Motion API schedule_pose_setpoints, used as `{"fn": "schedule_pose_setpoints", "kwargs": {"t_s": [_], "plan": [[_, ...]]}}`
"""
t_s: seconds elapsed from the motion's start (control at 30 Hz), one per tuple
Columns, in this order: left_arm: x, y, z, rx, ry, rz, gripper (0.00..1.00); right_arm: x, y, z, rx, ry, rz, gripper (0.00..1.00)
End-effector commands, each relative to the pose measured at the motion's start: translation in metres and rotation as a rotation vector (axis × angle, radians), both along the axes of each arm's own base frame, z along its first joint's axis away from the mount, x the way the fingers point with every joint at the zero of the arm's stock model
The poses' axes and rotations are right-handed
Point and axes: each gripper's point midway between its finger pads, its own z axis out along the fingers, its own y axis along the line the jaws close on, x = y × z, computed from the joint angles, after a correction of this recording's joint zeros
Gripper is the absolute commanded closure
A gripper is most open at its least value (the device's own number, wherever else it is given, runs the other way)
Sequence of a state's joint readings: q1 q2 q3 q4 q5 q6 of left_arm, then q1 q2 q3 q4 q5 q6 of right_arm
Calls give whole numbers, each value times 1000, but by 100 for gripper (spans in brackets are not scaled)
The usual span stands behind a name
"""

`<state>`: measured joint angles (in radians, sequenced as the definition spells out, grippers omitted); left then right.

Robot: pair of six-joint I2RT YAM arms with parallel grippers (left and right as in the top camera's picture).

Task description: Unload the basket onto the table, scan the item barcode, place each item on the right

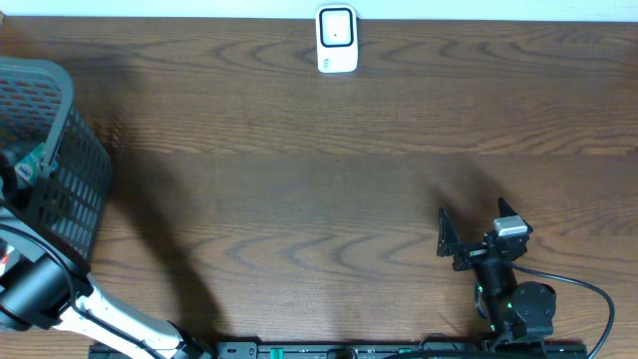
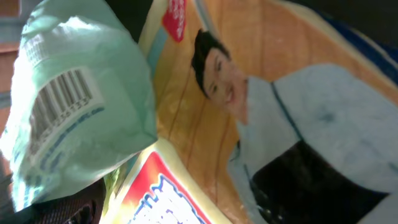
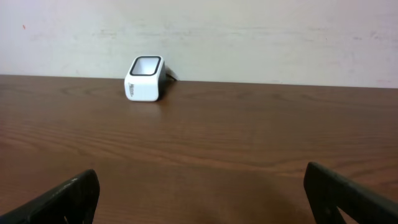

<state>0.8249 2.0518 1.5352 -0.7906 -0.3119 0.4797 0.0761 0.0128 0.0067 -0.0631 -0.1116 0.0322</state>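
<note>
Far L edge: dark mesh basket, left gripper sunk inside among pkts, fingers mostly hidden, so grip can't be told. Pale green pkt, barcode toward wrist cam, resting against yellow pkt printed w/ man's face. Right gripper near front R edge, spread wide, holding nothing. White scanner upright at back edge, centre. Broad bare tabletop between.

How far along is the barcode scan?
Done: nothing scanned yet. In hand: the left arm reaches into the basket, over a green pack showing a barcode; the right gripper sits open and empty. Left: grasp an item, if the left arm hasn't one yet (can't be told), carry it to the scanner, present its barcode.
</note>
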Motion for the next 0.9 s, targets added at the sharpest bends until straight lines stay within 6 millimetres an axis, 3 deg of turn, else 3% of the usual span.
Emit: {"fn": "schedule_pose_setpoints", "kwargs": {"t_s": [0.0,0.1,0.23,0.3,0.33,0.47,0.6,0.8,0.87], "plan": [[23,-11,-7,-92,-133,-31,2,0,1,0,-14,-2,4,1],[37,-24,-10,-166,-212,-53,2,0,1,0,-14,-2,4,1],[40,-27,-10,-183,-227,-56,2,0,1,0,-14,-2,4,1],[39,-28,-10,-186,-224,-56,11,0,1,0,-14,-2,4,1],[39,-28,-10,-187,-223,-56,20,0,1,0,-14,-2,4,1],[36,-31,-11,-201,-211,-53,27,0,1,0,-14,-2,4,1],[36,-31,-8,-198,-214,-55,49,0,1,0,-14,-2,4,1],[36,-33,7,-180,-230,-59,49,0,1,0,-14,-2,4,1],[37,-32,18,-160,-248,-63,54,0,1,0,-14,-2,4,1]]}}
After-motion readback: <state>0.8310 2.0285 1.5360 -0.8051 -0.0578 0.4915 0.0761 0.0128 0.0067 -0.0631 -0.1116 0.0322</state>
